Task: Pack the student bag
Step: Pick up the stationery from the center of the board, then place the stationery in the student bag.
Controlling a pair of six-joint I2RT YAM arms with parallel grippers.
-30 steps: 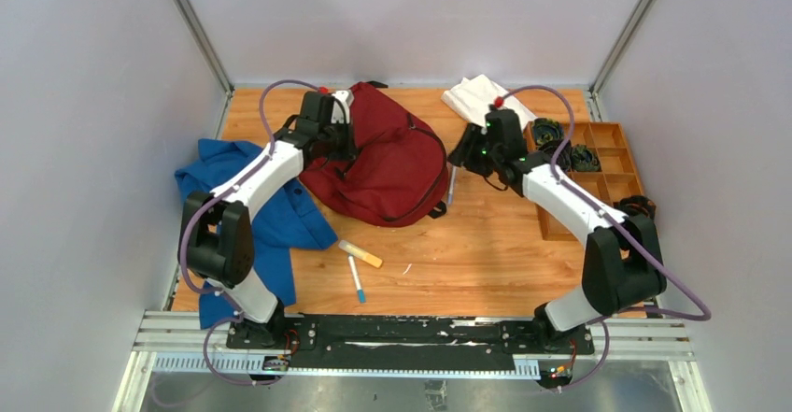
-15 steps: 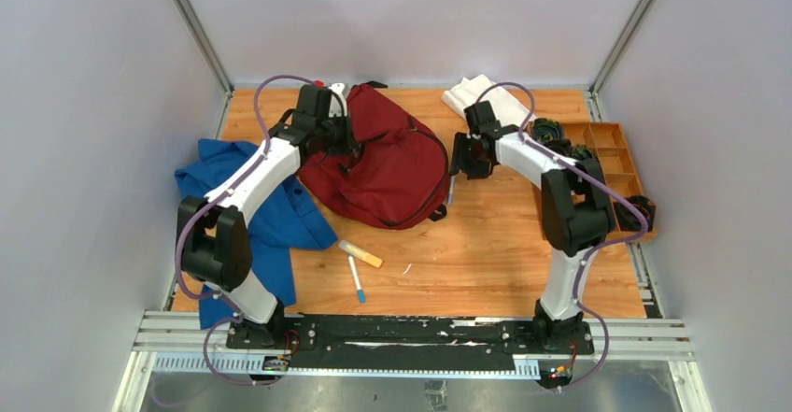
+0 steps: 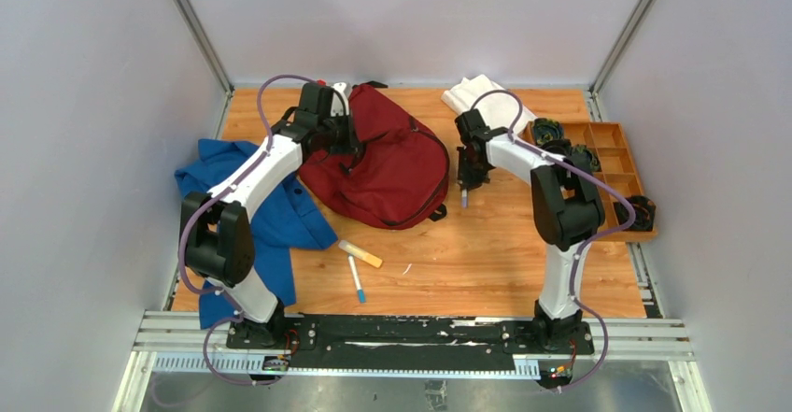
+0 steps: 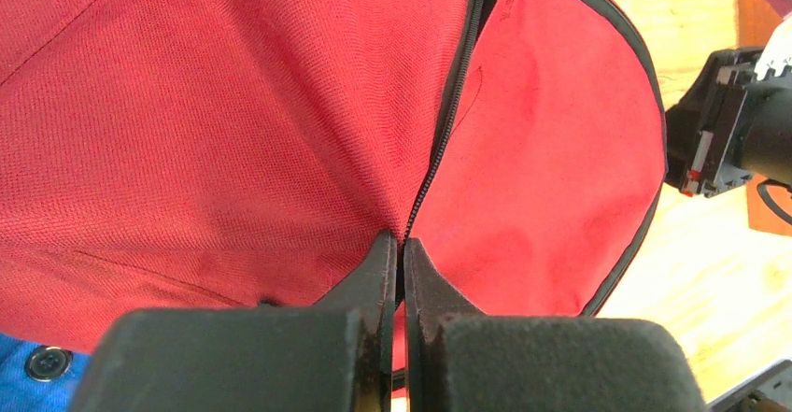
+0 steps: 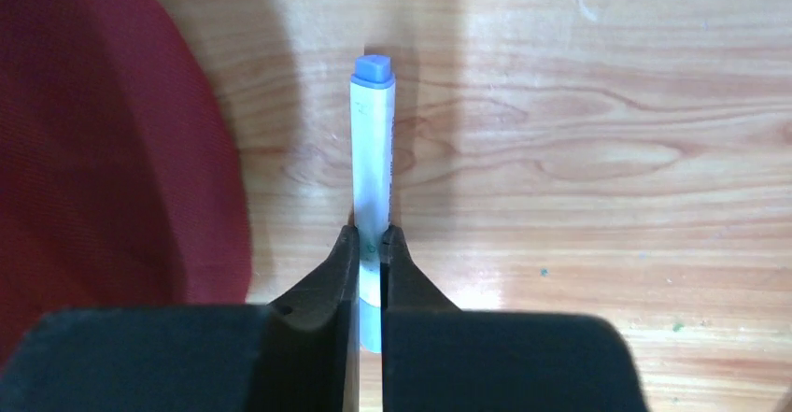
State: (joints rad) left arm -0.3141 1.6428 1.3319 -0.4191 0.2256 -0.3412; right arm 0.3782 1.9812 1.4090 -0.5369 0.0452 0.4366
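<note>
From above, the student bag (image 3: pixel 378 164) lies on the bench (image 3: pixel 486 253) in the upper middle of the frame. The left tool (image 3: pixel 350 143) is down on the bag's upper left part, touching the red fabric. The right tool (image 3: pixel 464 186) is just right of the bag's right edge, apart from it, gripping a marker (image 3: pixel 464 197) that lies flat on bare wood. A blue garment (image 3: pixel 252 206) lies at the left of the frame, touching the bag's lower left edge. A white cloth (image 3: pixel 481 94) and an orange tray (image 3: pixel 602 164) sit at the upper right.

In the left wrist view, the student bag (image 4: pixel 233 122) fills most of the frame. The left tool (image 4: pixel 403 244) has its fingers (image 4: pixel 378 272) pressed together at the lower middle. The black zipper runs down into the slit between their tips, so the tool nips the bag at that seam.

In the right wrist view, the right tool (image 5: pixel 372 234) is clamped on the lower part of the white marker (image 5: pixel 372 169), whose blue end points to the top of the frame. The student bag (image 5: pixel 93 150) fills the left side, near the marker but apart from it, with bench (image 5: pixel 607 150) wood between.
</note>
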